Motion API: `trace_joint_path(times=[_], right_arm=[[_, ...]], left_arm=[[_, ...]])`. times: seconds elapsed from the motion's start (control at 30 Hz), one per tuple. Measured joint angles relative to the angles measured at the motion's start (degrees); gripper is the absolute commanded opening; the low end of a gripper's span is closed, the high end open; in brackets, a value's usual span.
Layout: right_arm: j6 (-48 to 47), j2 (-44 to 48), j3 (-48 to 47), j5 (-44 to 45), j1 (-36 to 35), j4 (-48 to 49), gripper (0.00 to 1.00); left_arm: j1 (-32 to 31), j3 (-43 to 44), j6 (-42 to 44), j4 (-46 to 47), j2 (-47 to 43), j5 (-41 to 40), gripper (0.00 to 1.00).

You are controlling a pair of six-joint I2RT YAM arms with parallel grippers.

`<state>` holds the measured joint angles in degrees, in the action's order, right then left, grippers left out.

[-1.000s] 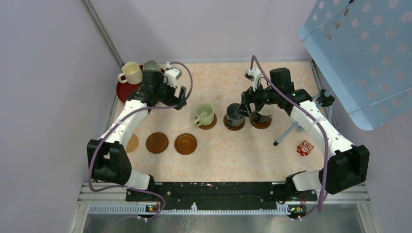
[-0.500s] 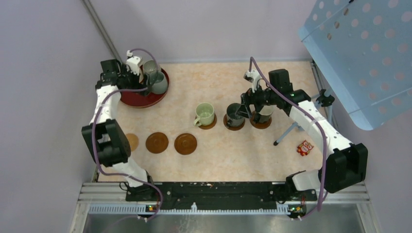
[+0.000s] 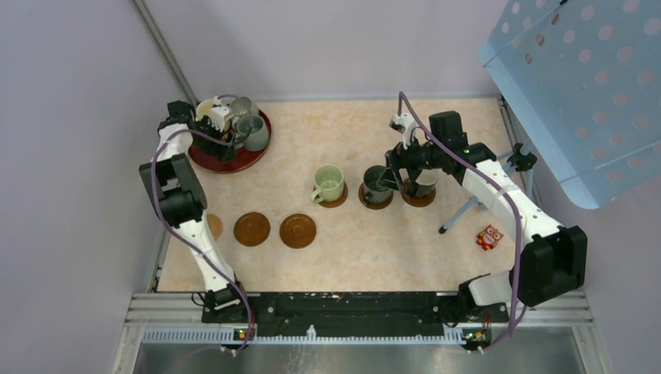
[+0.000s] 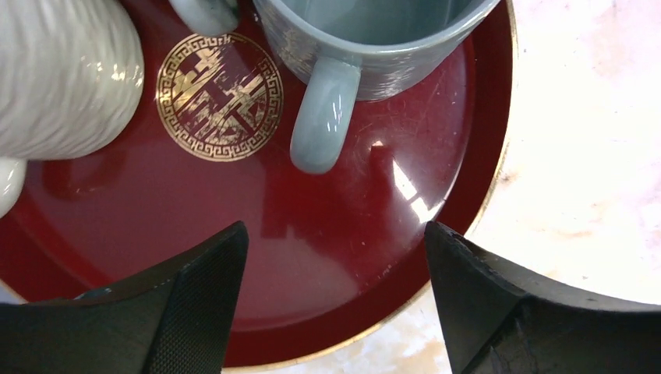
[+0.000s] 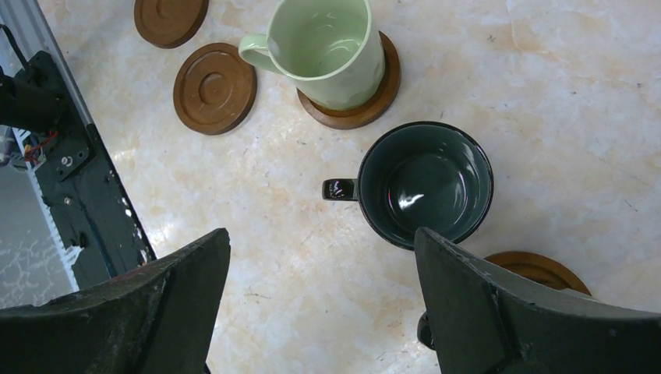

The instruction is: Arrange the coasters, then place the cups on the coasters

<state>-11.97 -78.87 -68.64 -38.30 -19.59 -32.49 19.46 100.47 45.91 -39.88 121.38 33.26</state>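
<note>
On the table [image 3: 351,261] sit six coasters [image 3: 252,229], six cups [image 3: 328,184].

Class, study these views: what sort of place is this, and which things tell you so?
Probably a robotics lab test cell, not a café: two robot arms bolted to a metal rail at the table edge, plain walls closing it in, and a perforated blue panel.
</note>
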Motion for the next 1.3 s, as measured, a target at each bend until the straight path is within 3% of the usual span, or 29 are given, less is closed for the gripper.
trace_joint_path(times=[0.43, 0.77, 0.9, 1.3], right_arm=[[0.04, -1.49, -0.02, -0.37, 0.0, -0.13, 0.87], [0.15, -2.32, -0.04, -0.87, 0.0, -0.2, 0.87], [0.15, -2.32, -0.07, -0.9, 0.0, -0.22, 0.87], [0.15, -2.29, -0.07, -0.92, 0.0, -0.39, 0.87]], left_arm=[[-0.5, 2.84, 1.44, 2.82, 3.76, 2.86, 0.69], [-2.08, 2.89, 2.03, 3.06, 3.76, 4.83, 0.47], [-2.6, 2.89, 2.21, 3.34, 3.76, 3.89, 0.36], [-2.34, -0.79, 4.02, 1.64, 0.61, -0.92, 0.14]])
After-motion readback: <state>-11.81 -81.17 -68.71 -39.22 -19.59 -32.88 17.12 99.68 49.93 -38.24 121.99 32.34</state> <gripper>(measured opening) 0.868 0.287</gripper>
